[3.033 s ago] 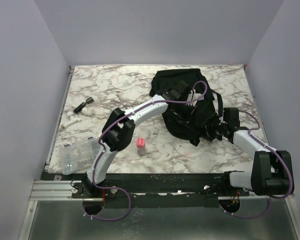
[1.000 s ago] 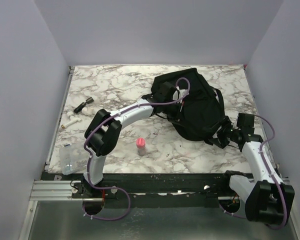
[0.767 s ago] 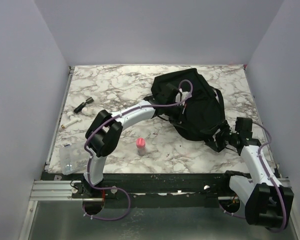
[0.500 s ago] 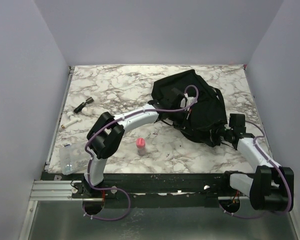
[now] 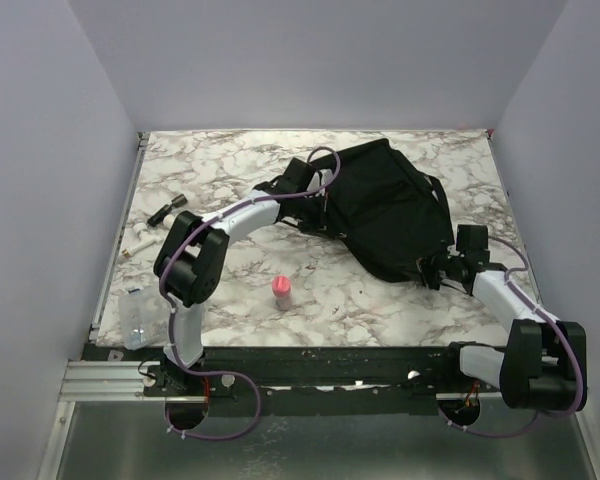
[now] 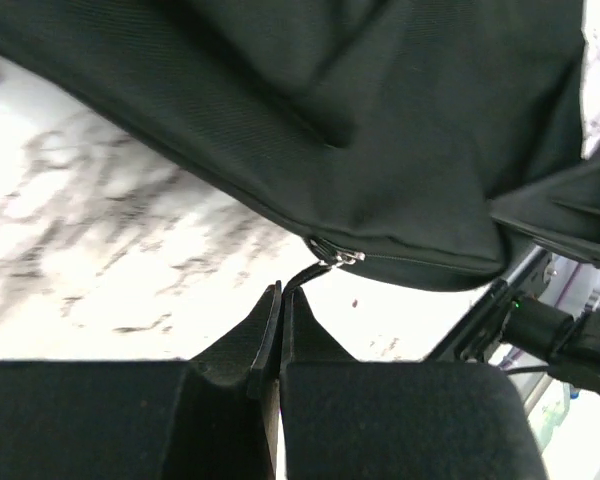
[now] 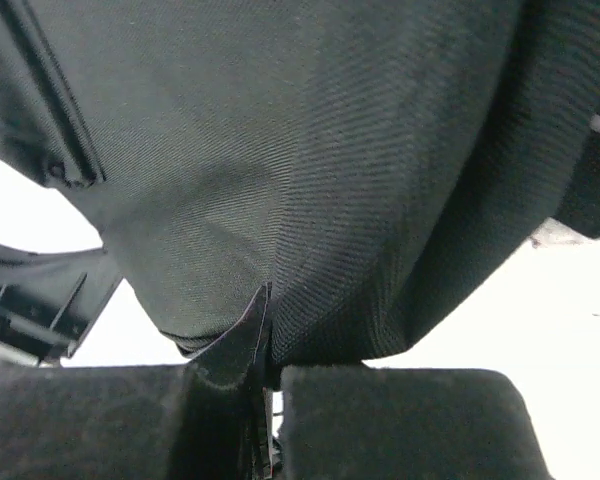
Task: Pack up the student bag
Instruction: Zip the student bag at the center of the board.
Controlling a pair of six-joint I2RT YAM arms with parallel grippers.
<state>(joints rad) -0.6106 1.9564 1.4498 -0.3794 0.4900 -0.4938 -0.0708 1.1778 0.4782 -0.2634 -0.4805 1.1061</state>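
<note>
On the right rear part of the marble-patterned worktop (image 5: 220, 165) lies the student bag (image 5: 390, 210), a soft black backpack of finely ribbed woven fabric (the weave shows plainly in the right wrist view). Its long axis runs on a slant, from the middle of the rear half toward the right edge nearer the front, and it narrows toward that near-right end. Any label or writing on it is too small to read. A black strap (image 5: 443, 205) loops along its right side.

On the bag's left-hand side a zip runs under a fold of cloth and ends in a small metal slider (image 6: 337, 258) with a thin black pull (image 6: 302, 277). The left gripper (image 6: 279, 296) is fully closed, and the pull runs down between its fingertips, so it has hold of the pull. At the bag's near-right end the right gripper (image 7: 268, 330) is pressed together on a pinch of the black fabric, a fold of which stands up between its fingers.

Farther out, a small pink-topped container (image 5: 281, 291) stands near the front edge, left of the bag and apart from it. A clear plastic box (image 5: 142, 315) sits by the left edge near the front corner (the left arm hides part of it). Farther back along that edge lie a short black item (image 5: 166, 211) and a small white item (image 5: 137, 243), both too small to identify.
</note>
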